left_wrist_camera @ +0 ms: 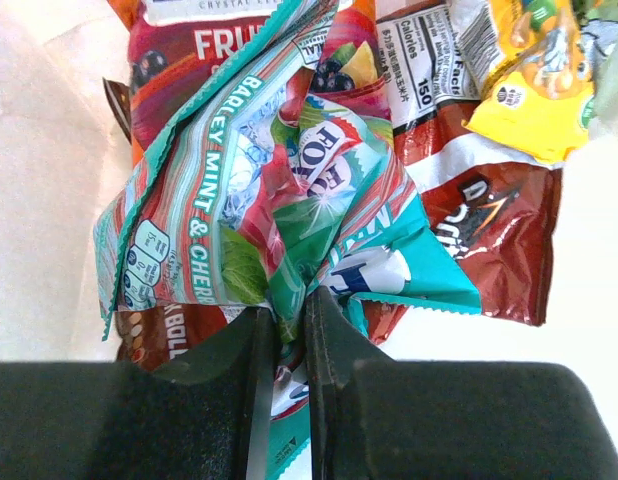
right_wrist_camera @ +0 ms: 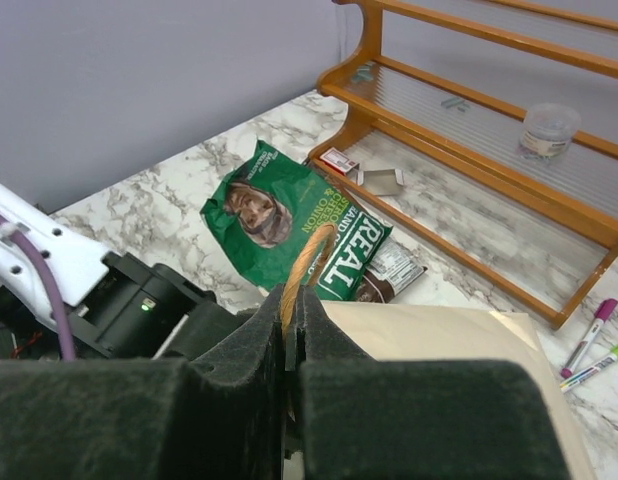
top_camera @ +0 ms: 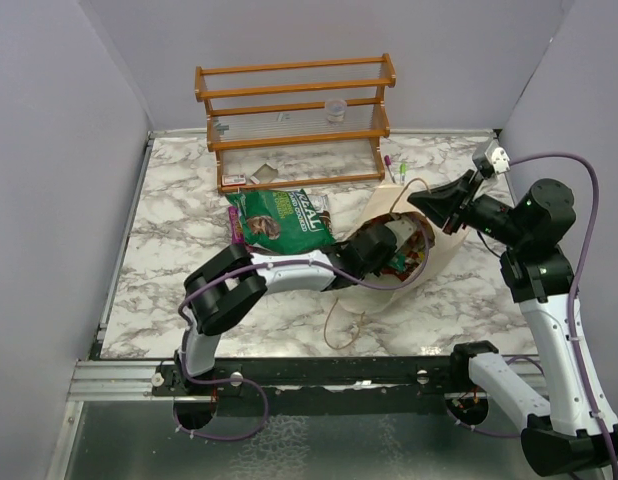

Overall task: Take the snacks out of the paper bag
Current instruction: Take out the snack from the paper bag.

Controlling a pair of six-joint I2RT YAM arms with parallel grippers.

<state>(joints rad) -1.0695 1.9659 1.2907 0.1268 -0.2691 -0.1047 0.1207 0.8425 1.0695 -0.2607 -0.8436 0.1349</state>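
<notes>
In the paper bag (right_wrist_camera: 439,340) the left hand (left_wrist_camera: 289,330) pinches a green packet (left_wrist_camera: 279,190) — right hand (right_wrist_camera: 289,330) pinches the handle (right_wrist_camera: 307,262).

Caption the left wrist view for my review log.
Left gripper pinches a teal barley mint packet inside the paper bag, among other snack packets.

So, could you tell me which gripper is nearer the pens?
Right. The right gripper holds the handle near the pens; the left gripper grips a snack inside the paper bag.

Snacks (left_wrist_camera: 289,200) in paper bag (right_wrist_camera: 429,345) (green packet (top_camera: 281,218) outside)
</notes>
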